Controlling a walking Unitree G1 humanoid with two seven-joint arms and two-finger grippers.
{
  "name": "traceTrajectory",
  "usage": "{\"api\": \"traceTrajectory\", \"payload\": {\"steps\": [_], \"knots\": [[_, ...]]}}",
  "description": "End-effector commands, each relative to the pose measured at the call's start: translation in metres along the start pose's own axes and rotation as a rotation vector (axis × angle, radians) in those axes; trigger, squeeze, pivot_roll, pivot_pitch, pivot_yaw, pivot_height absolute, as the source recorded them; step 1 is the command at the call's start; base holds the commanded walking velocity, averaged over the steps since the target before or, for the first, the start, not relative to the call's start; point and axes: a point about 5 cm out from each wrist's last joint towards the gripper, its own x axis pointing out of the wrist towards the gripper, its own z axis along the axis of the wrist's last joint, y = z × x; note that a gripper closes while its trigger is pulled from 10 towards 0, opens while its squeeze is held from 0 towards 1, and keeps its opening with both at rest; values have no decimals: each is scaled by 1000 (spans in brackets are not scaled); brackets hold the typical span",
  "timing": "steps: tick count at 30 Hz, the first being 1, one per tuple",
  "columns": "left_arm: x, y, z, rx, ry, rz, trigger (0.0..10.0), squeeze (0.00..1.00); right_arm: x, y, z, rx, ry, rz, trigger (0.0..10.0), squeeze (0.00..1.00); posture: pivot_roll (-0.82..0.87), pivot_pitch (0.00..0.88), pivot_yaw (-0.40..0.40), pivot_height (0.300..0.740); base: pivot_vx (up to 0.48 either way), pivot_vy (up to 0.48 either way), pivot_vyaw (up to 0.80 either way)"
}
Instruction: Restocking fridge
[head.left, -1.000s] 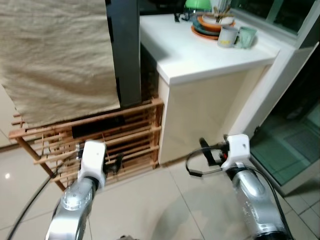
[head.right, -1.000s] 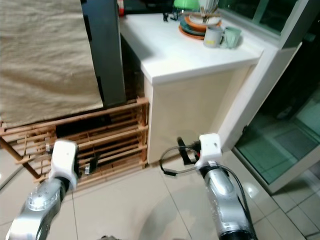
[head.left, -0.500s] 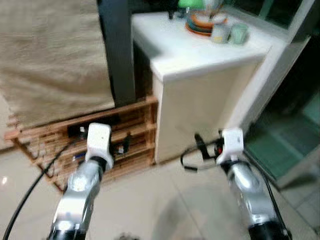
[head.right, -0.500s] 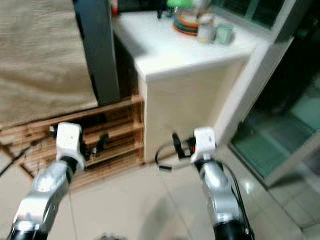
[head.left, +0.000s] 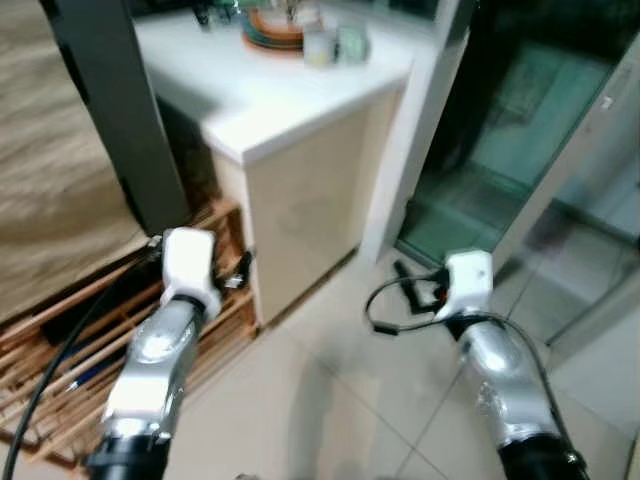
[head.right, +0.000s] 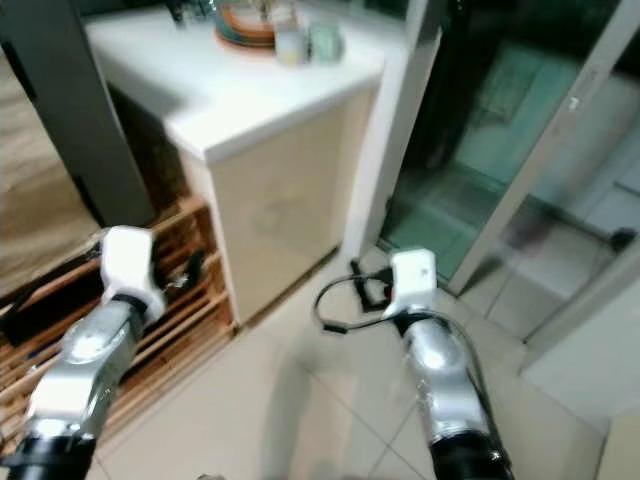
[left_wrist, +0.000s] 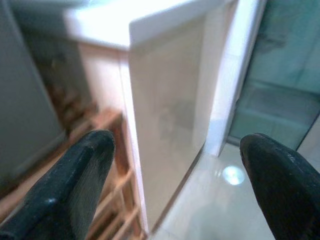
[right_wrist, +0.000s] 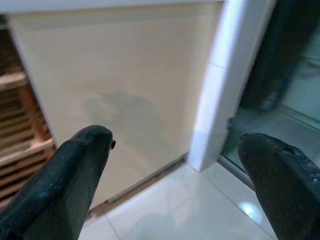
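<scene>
Both grippers are held empty, fingers spread: left gripper, right gripper; a white counter with stacked dishes sits upper left; no writing is legible.

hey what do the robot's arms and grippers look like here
Both arms are shiny silver tubes ending in white blocky wrist housings. The left gripper and right gripper each have two long, rounded black fingers with a matte finish. Black cables trail along the left arm and loop beside the right wrist.
</scene>
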Motion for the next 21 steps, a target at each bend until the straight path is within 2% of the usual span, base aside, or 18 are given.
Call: {"api": "traceTrajectory", "payload": {"steps": [1, 5, 9, 12, 21], "knots": [[0, 6, 3, 26, -9, 11, 10000, 0, 3, 5, 5, 2, -21, 12, 10000, 184, -119, 0, -12, 740, 0, 480, 0], [1, 3, 4, 23, -17, -8, 10000, 0, 2, 6, 4, 7, -22, 10, 10000, 184, -121, 0, -8, 740, 0, 480, 0], [0, 2, 4, 19, -16, -14, 10000, 0, 2, 6, 4, 9, -22, 9, 10000, 184, -121, 0, -7, 740, 0, 480, -800], [1, -3, 3, 39, -16, -43, 10000, 0, 2, 6, 2, 18, -24, -4, 10000, 184, -118, 0, -5, 740, 0, 0, 0], [0, -2, 4, 36, -26, -37, 10000, 0, 4, 12, 4, 9, -35, 25, 10000, 196, -111, 0, -6, 740, 0, 0, 76]]}}
